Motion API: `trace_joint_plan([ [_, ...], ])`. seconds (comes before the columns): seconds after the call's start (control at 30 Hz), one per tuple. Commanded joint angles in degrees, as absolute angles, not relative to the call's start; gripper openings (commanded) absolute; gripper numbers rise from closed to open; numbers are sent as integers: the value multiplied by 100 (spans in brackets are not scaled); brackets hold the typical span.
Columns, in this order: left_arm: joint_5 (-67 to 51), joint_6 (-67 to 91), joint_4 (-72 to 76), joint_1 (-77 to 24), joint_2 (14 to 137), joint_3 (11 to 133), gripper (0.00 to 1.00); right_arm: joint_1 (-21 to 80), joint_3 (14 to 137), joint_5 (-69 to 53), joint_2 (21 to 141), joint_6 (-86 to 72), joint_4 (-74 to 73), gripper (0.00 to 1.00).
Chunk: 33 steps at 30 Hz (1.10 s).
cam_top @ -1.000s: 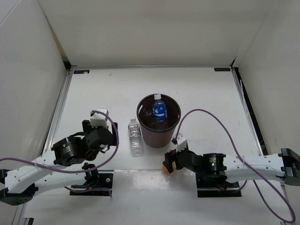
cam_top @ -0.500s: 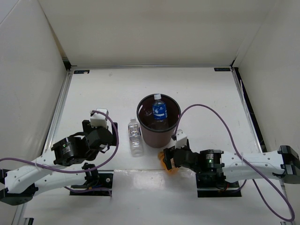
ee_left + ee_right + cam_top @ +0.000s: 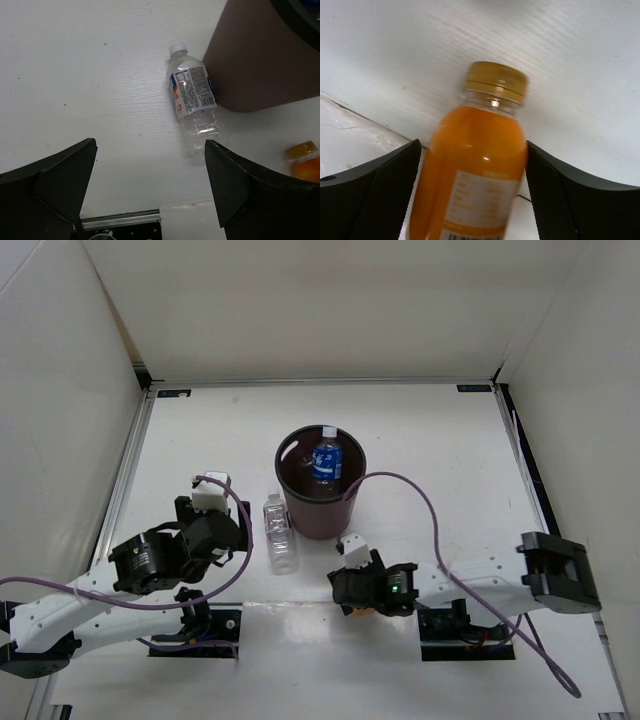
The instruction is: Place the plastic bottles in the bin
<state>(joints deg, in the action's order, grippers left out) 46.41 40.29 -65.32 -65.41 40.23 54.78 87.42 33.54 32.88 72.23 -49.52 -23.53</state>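
The dark brown bin [image 3: 318, 520] stands mid-table with a blue-labelled bottle [image 3: 326, 462] inside it. A clear white-capped bottle [image 3: 279, 533] lies on the table against the bin's left side, also in the left wrist view [image 3: 195, 102]. My left gripper [image 3: 150, 142] hovers open and empty, just left of that bottle. The short orange bottle [image 3: 475, 165] lies on the table in front of the bin. My right gripper [image 3: 472, 145] is low over it, one finger against each side of its body.
White walls enclose the table on three sides. A purple cable [image 3: 400, 480] loops from the right arm past the bin's right side. Both arm base plates [image 3: 200, 625] sit at the near edge.
My right arm moved lower and its jaws narrowed onto the orange bottle. The bin and the clear bottle beside it shifted left and slightly away. The left arm stayed still.
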Motion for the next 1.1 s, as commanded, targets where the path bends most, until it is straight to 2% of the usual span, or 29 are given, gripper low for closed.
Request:
trace_joint_plan([
  [0.0, 4623, 4034, -6495, -6521, 3929, 5484, 100, 8938, 3857, 3287, 7960, -5089, -2373, 83],
  [0.27, 4614, 4043, -6495, -6522, 3911, 5458, 100, 9343, 4982, 3735, 9148, -5352, -3418, 68],
  [0.3, 4614, 4043, -6495, -6521, 3902, 5449, 100, 9360, 5036, 3779, 9210, -5387, -3602, 62],
  [0.37, 4623, 4069, -6513, -6521, 3894, 5449, 100, 9448, 5150, 3911, 9290, -5528, -3726, 57],
  [0.4, 4623, 4078, -6495, -6521, 3867, 5449, 100, 9492, 5176, 3946, 9290, -5589, -3874, 51],
  [0.5, 4623, 4113, -6530, -6530, 3780, 5440, 100, 9685, 5186, 4148, 9106, -5888, -4156, 41],
  [0.73, 4667, 4148, -6530, -6521, 3498, 5388, 100, 9948, 4896, 4517, 7938, -6688, -4868, 16],
  [0.83, 4684, 4166, -6548, -6521, 3489, 5370, 100, 10264, 4808, 4972, 6878, -6934, -5087, 14],
  [0.93, 4711, 4201, -6566, -6530, 3551, 5397, 100, 10450, 4904, 5368, 6426, -7294, -5597, 14],
  [1.03, 4737, 4245, -6600, -6522, 3612, 5379, 100, 10284, 5246, 5633, 5558, -6831, -5792, 8],
  [1.07, 4763, 4236, -6574, -6530, 3630, 5370, 100, 9935, 5334, 5773, 5285, -6585, -5592, 8],
])
